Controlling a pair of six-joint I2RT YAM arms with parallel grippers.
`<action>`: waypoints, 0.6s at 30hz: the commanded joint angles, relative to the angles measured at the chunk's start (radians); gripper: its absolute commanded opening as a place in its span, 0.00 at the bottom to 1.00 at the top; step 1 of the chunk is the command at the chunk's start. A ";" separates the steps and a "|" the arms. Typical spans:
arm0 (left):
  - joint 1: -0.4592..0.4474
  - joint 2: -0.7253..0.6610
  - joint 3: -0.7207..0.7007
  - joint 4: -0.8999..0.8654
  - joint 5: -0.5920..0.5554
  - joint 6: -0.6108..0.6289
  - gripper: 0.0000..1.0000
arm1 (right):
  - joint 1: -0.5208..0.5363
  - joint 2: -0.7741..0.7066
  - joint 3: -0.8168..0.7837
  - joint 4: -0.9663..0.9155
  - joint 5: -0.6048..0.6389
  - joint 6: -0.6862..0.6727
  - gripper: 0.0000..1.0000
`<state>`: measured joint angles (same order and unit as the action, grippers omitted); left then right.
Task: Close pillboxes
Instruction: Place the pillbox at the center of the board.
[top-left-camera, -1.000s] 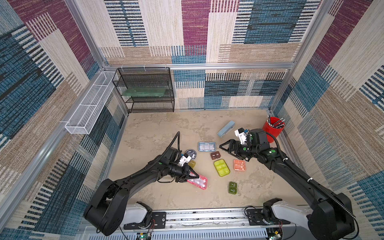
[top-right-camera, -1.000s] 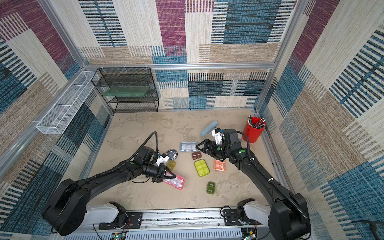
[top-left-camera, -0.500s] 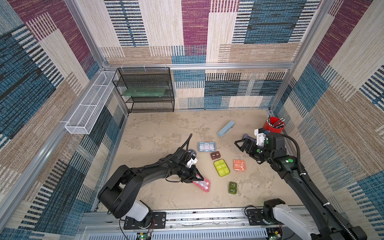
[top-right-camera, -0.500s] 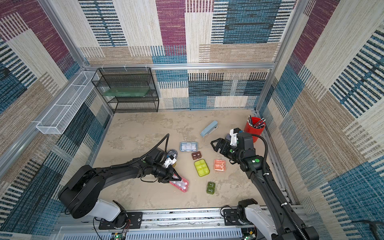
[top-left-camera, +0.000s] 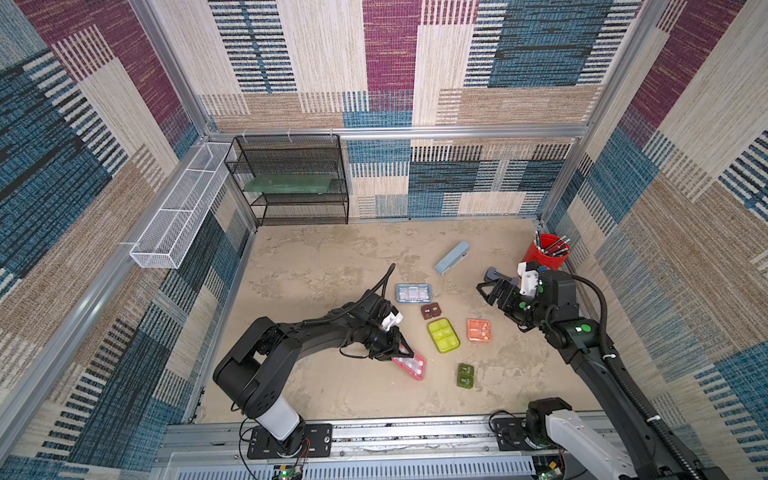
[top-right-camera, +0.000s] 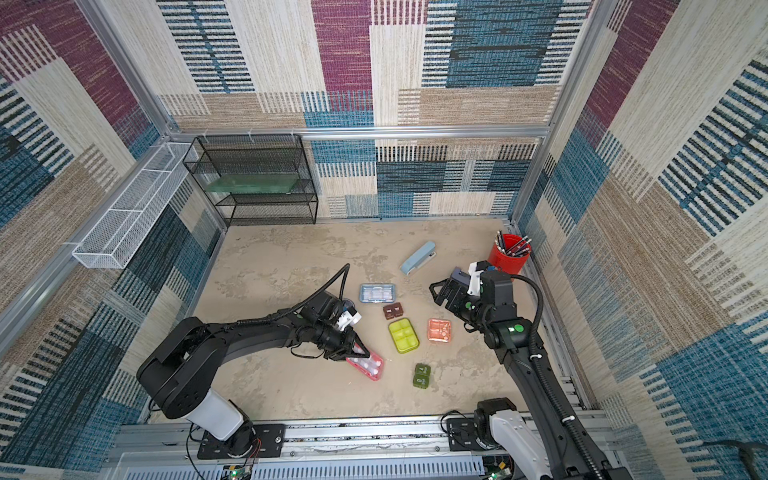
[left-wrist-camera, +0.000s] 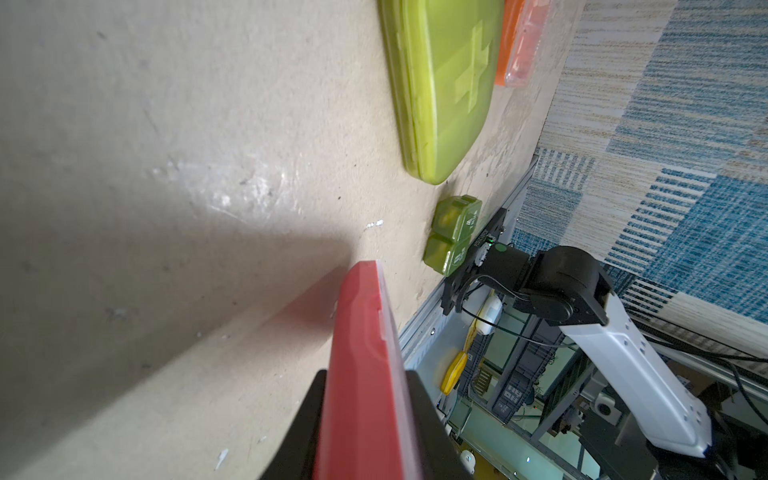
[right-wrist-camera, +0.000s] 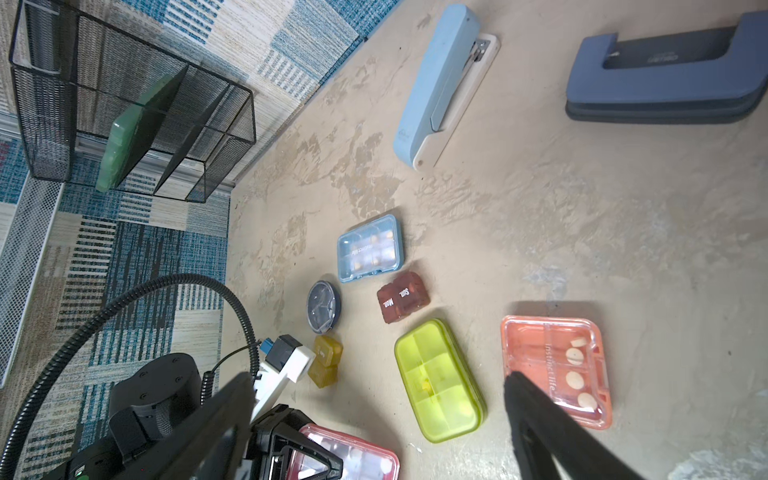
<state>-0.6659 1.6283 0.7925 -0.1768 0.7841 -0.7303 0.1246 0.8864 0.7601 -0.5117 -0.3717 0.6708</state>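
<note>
Grip check: left hand (top-left-camera: 402, 352) clamped shut on the pink pillbox (top-left-camera: 415, 368), near the yellow-green pillbox (top-left-camera: 443, 335); right hand (top-left-camera: 487, 293) hangs wide open and empty beyond it. Looks like lid-squeezing; next, let go, check the seam.

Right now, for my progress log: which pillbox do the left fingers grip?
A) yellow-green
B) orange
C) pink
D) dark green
C: the left wrist view shows the left fingers shut on the edge of the pink box, one on either side of it.
</note>
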 joint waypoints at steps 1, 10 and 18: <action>-0.001 0.009 0.007 0.000 0.004 0.033 0.02 | 0.001 0.016 -0.006 0.042 -0.012 0.023 0.95; -0.001 0.027 0.010 0.003 0.004 0.032 0.02 | 0.000 0.071 -0.008 0.077 -0.029 0.041 0.95; -0.006 0.041 0.021 0.020 0.004 0.014 0.02 | 0.001 0.061 -0.018 0.075 -0.034 0.041 0.95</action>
<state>-0.6693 1.6627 0.8051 -0.1680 0.7952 -0.7303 0.1246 0.9546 0.7460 -0.4614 -0.4007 0.7105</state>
